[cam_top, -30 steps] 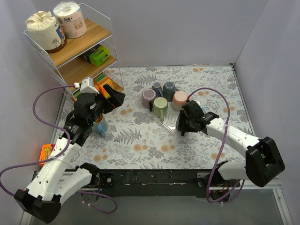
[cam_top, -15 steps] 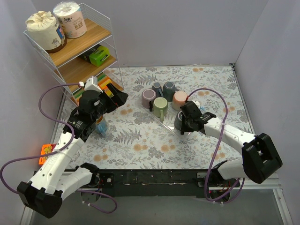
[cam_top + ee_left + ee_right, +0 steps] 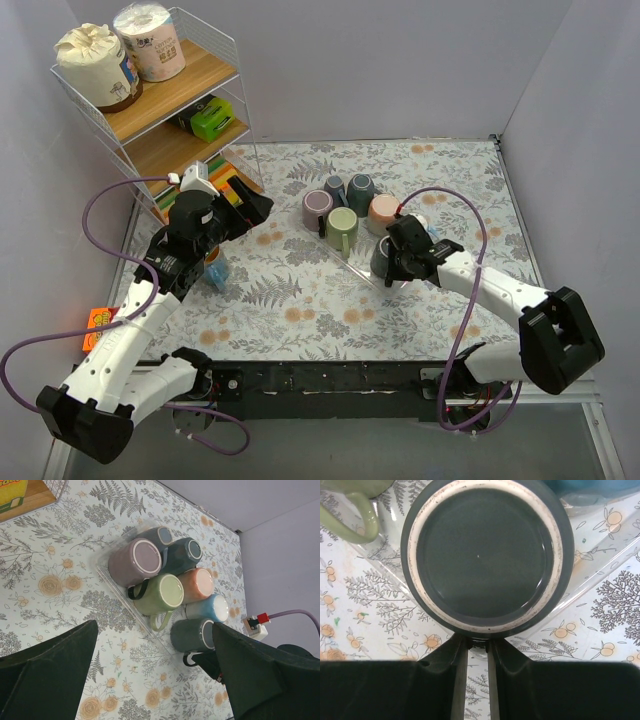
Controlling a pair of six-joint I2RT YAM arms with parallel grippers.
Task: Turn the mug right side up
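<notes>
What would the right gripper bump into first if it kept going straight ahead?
The dark grey mug: its base sits right ahead of the right gripper, which seems to be pinching its handle.

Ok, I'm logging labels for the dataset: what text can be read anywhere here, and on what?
No text reads clearly.
Paper roll wrappers: printed labels, too small to read.
Orange packet: print blurred.
Yellow pack: lettering cut off at the frame edge.
Dark mug and the other mugs: no print visible.
</notes>
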